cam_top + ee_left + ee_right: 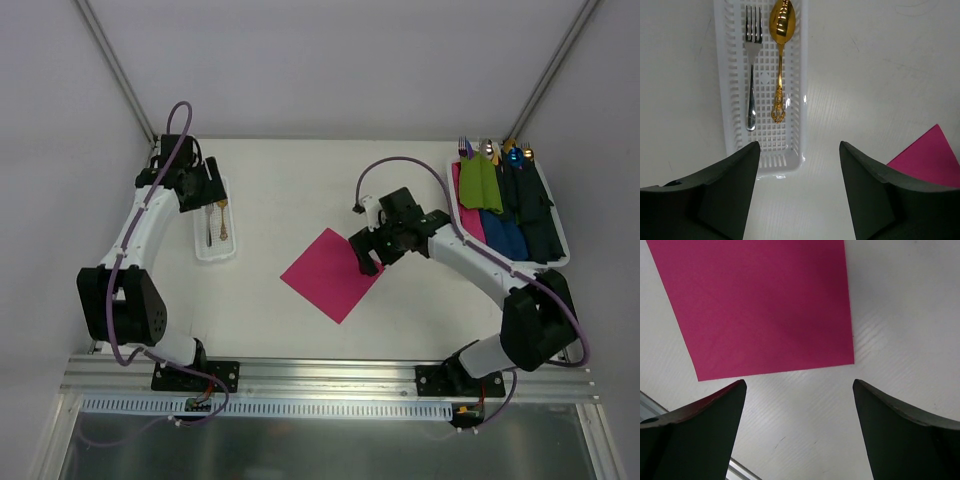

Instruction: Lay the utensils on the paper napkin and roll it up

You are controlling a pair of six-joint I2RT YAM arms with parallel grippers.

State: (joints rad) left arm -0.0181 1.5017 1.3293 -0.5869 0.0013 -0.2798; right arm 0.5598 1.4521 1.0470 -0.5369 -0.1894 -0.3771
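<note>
Plainly the step in hand is fetching the cutlery: the left tool (pixel 799 155) hangs over the far end of the white basket (pixel 722 100), fingers spread and holding nothing. To my eye it sits a shade off to one side of the pieces, so I'd want it centred over one handle first, with the fingers across the shaft rather than along it. It should come down between the basket walls without nudging them and pinch at mid-handle, where the metal is slim and likely slippery. The gold spoon (pixel 780 60) and the fork (pixel 752 75) lie side by side, lengthwise, bowl and tines at the far end; the fork looks paler in the wrist view. The magenta paper napkin (pixel 332 273) lies flat and unrolled mid-bench (pixel 280 180), turned like a diamond, nothing on it. The right tool (pixel 799 385) hovers at its right corner, spread wide and empty.
</note>
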